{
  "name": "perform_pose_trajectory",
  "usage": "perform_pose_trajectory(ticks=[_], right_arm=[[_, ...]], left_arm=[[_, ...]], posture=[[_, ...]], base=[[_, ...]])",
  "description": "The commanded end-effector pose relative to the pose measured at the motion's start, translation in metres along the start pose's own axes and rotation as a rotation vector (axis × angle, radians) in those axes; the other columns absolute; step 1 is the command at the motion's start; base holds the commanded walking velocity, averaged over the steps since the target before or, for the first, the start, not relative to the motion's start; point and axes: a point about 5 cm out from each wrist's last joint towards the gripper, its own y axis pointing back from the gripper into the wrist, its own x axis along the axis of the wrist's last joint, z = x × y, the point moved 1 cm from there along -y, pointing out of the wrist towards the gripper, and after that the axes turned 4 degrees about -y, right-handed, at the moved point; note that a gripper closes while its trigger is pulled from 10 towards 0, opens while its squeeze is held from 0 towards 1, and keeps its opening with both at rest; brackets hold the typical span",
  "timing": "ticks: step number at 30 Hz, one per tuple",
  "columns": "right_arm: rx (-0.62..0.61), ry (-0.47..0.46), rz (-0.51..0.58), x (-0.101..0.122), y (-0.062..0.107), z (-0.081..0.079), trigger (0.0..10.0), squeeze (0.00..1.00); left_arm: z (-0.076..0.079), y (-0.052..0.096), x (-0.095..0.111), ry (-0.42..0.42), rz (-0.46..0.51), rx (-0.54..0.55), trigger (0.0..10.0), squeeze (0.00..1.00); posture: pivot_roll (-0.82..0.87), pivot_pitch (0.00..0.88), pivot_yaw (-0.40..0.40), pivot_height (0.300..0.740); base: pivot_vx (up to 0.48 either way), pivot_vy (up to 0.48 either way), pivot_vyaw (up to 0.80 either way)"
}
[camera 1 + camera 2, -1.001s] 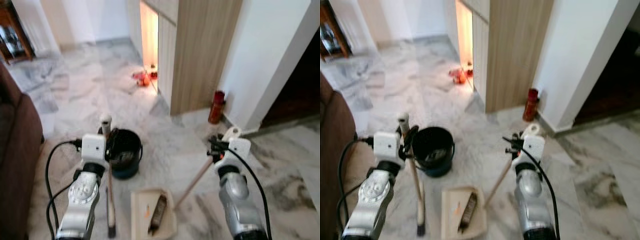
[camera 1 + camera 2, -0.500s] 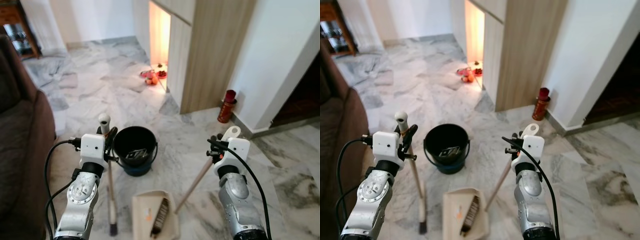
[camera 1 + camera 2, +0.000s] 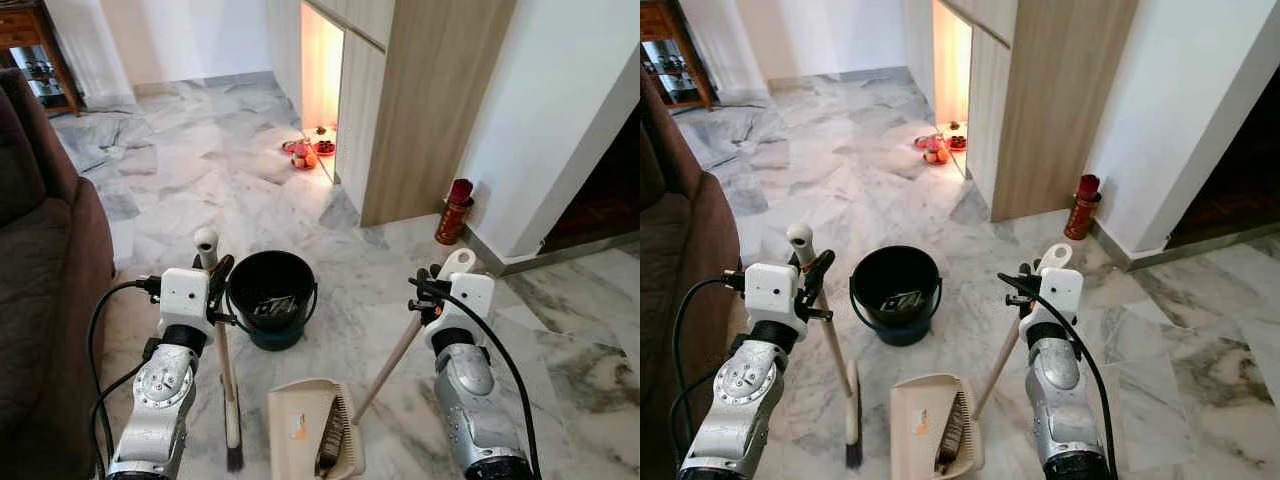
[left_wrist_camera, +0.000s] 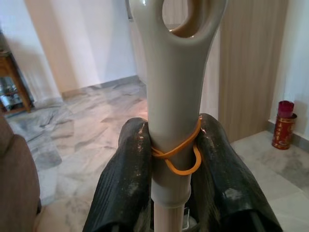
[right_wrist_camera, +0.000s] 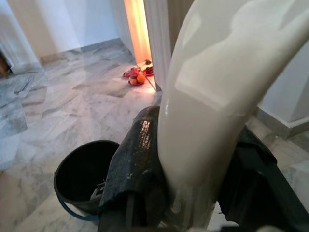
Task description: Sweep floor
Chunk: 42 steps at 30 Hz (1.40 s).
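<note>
My left gripper is shut on the cream handle of a broom, just below its looped top. In the left wrist view an orange rubber band circles the broom handle between the fingers. The broom's dark bristles rest on the marble floor. My right gripper is shut on the long handle of a cream dustpan, which lies on the floor between my arms with something dark and ribbed inside. A black bucket stands just beyond the dustpan, with scraps in its bottom.
A brown sofa runs along the left. Ahead are a wooden cabinet wall, a lit opening with red and orange items on the floor, and a red canister by the white wall. A dark doorway is at right.
The whole view has shifted and sharpened as the camera moved. Both grippers keep their hold on the two handles, and bucket and dustpan stay where they were.
</note>
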Motion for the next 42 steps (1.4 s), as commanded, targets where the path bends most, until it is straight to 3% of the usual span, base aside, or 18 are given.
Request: perform_pose_trajectory(ticks=[1, 11, 42], right_arm=[[0.023, -0.016, 0.043, 0.0106, -0.0034, -0.0064, 10.0, 0.00], [0.024, -0.022, 0.041, 0.0102, -0.0036, -0.0071, 10.0, 0.00], [0.054, -0.032, 0.045, 0.0128, -0.0040, -0.0120, 10.0, 0.00]], left_arm=[[-0.0026, -0.0039, 0.0075, -0.022, 0.027, 0.009, 10.0, 0.00], [-0.0034, -0.0040, 0.0071, -0.025, 0.023, 0.011, 10.0, 0.00], [-0.0022, -0.0042, 0.0072, -0.021, 0.026, 0.008, 10.0, 0.00]], posture=[[0.14, 0.000, -0.002, 0.740], [0.14, 0.000, 0.000, 0.740], [0.14, 0.000, 0.002, 0.740]], base=[[0.311, 0.000, 0.00], [0.322, 0.000, 0.00], [0.000, 0.000, 0.08]])
